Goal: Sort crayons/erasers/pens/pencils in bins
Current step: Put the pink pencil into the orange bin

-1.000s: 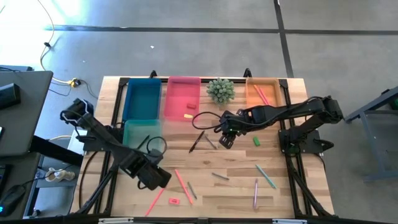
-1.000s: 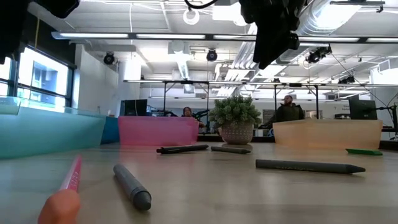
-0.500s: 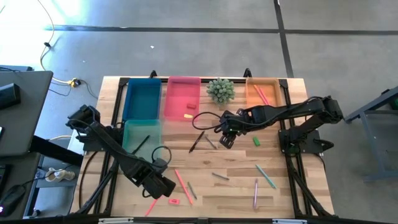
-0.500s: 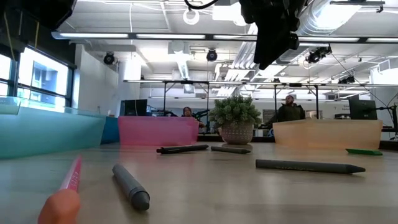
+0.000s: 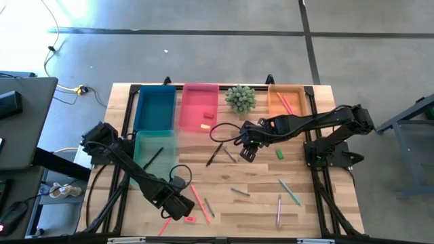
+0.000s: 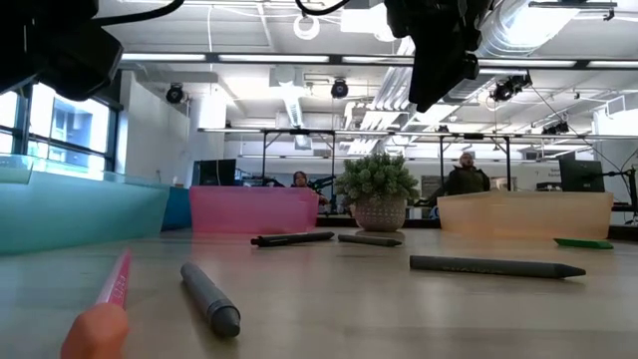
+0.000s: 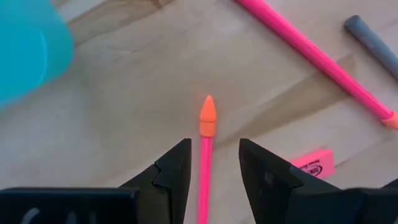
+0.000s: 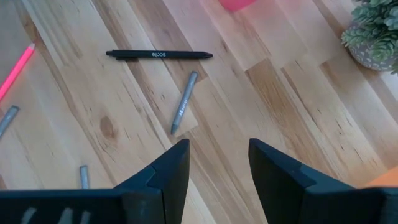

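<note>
Left pincer (image 7: pixel 210 163) is hanging spread over a pink pencil (image 7: pixel 206 143), fingers either side but not pinching; a pink eraser (image 7: pixel 313 163) is lying just beside it. Right pincer (image 8: pixel 217 163) is hovering spread above bare desk (image 8: pixel 261 106), a black pen (image 8: pixel 159 55) and grey crayon (image 8: pixel 184 102) ahead.

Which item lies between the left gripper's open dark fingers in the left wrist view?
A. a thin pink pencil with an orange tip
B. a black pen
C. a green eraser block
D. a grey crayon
A: the thin pink pencil with an orange tip lies on the wood between the fingers of the left gripper, untouched.
</note>
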You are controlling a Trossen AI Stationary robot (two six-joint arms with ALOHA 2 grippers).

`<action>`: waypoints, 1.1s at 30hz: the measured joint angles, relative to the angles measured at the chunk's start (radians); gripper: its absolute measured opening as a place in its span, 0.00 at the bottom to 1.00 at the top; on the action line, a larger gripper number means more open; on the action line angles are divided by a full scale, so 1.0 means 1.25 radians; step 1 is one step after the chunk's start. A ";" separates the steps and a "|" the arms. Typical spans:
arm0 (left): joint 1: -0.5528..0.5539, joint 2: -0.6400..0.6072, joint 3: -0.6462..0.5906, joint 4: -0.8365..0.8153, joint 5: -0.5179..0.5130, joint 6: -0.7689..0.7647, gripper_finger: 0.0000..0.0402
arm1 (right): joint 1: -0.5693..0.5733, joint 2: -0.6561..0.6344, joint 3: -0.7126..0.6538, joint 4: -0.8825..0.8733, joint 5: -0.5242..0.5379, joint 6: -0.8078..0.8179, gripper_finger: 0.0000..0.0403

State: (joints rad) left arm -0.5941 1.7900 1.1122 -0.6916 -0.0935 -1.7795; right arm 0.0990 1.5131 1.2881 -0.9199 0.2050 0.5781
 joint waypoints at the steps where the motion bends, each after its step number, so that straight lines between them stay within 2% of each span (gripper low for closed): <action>1: 0.000 0.000 0.000 0.000 -0.003 0.000 0.30 | 0.000 0.000 0.000 0.000 0.000 0.000 0.39; 6: 0.000 0.000 0.000 0.002 -0.025 -0.005 0.30 | 0.000 0.000 0.000 0.000 0.000 0.000 0.39; 19: -0.001 0.060 0.003 0.021 -0.013 -0.004 0.30 | 0.000 0.000 0.000 0.000 -0.001 0.000 0.39; 33: 0.000 0.062 0.002 0.009 -0.012 -0.005 0.30 | 0.000 0.000 0.000 -0.005 -0.001 -0.002 0.39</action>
State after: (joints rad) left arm -0.5945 1.8679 1.1145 -0.6800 -0.1089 -1.7859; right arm 0.0989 1.5134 1.2877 -0.9257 0.2039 0.5755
